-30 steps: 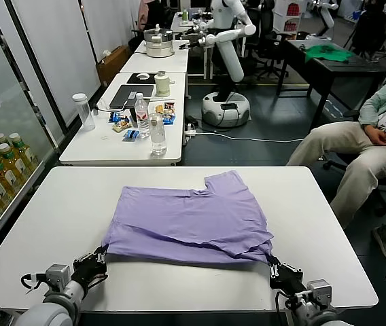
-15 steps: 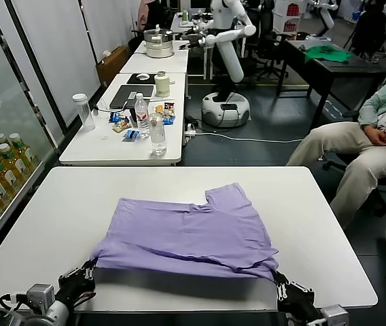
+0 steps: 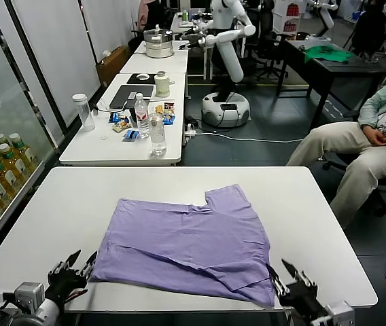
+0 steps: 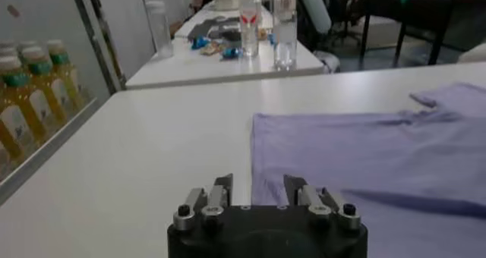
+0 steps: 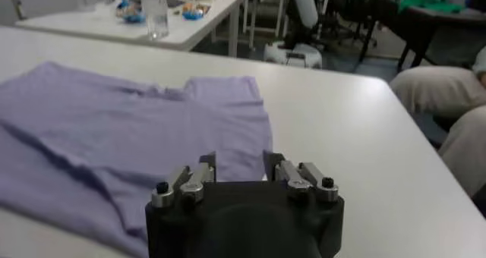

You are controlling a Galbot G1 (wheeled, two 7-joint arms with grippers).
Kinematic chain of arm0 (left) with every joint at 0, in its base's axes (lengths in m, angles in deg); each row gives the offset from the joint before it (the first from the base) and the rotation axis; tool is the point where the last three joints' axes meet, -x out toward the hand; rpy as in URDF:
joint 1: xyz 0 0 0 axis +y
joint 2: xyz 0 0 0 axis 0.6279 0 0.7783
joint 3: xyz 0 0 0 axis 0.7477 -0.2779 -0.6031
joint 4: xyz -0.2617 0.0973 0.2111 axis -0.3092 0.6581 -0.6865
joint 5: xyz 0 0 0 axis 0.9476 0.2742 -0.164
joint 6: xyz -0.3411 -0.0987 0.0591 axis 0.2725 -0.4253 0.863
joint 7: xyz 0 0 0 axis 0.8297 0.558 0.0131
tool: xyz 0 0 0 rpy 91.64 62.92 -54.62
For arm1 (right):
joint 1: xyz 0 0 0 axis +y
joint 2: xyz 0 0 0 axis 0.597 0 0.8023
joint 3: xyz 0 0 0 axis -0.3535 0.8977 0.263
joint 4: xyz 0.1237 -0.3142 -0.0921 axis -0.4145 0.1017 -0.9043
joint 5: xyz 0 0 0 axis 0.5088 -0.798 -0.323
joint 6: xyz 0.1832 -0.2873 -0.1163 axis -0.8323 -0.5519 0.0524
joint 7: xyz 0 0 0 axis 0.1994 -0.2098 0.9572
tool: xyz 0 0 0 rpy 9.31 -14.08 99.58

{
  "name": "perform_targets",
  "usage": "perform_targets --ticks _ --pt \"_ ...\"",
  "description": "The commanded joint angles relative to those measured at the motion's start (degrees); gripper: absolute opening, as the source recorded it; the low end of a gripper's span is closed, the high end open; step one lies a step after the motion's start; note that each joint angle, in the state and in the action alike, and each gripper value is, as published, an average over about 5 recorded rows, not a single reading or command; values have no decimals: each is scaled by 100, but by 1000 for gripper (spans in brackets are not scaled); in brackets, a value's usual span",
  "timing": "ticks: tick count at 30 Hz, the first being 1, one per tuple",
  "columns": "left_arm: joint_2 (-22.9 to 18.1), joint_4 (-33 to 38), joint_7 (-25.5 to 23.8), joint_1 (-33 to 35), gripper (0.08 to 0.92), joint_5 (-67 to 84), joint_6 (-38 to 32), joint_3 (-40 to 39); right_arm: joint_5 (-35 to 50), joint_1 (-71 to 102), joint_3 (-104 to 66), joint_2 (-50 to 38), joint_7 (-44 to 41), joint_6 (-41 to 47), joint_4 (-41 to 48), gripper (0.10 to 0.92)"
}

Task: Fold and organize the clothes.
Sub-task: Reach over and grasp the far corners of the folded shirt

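A lavender-purple T-shirt [image 3: 189,243] lies spread on the white desk [image 3: 315,204] between the robot's two tools, its thin fabric mostly flat, with soft ripples running across the middle and one short sleeve [image 3: 228,198] jutting out on the far side, well away from both tools; the near hem is doubled over in a loose fold [image 3: 237,277] close to the right tool, and the side facing up is plain purple. The left tool [image 3: 71,269] sits low at the desk's near edge just beside the shirt's near left corner, its black fingers [image 3: 64,262] spread apart and holding nothing; from its own wrist view the left tool [image 4: 258,191] stands with a clear gap between its fingertips and the shirt's [image 4: 364,157] edge lying just ahead of it. The right tool [image 3: 292,279] rests at the near edge just beside the shirt's near right corner, fingers likewise parted and empty; in its wrist view the right tool [image 5: 239,167] shows the same open gap, with the shirt [image 5: 114,130] stretching away in front of it. Whether either tool's tips brush the cloth cannot be told
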Motion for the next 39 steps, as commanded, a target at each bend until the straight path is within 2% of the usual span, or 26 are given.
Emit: perform_targets --ticks 1,5,10,18,23,39 --pt "366 -1421 -327 -2028 636 344 -83 -449 354 -3232 1219 172 158 433 1595 705" --pt "472 -1977 -478 -2547 748 335 -101 -771 367 -4096 1597 316 171 477 2442 797" --pt "436 -2607 -602 -3100 818 268 -153 -1199 339 -4865 2022 636 216 468 3458 822" --pt "130 -3608 -811 -3802 823 -210 -363 -1701 -47 -5470 2323 1270 179 358 4834 823" --pt "151 -4058 -1230 -3989 823 -424 -525 -1859 -179 -5692 2372 1589 250 327 5520 823" --pt "80 -5041 -1464 -4653 823 -567 -613 -2088 -223 -6037 2270 1991 130 25 6538 823"
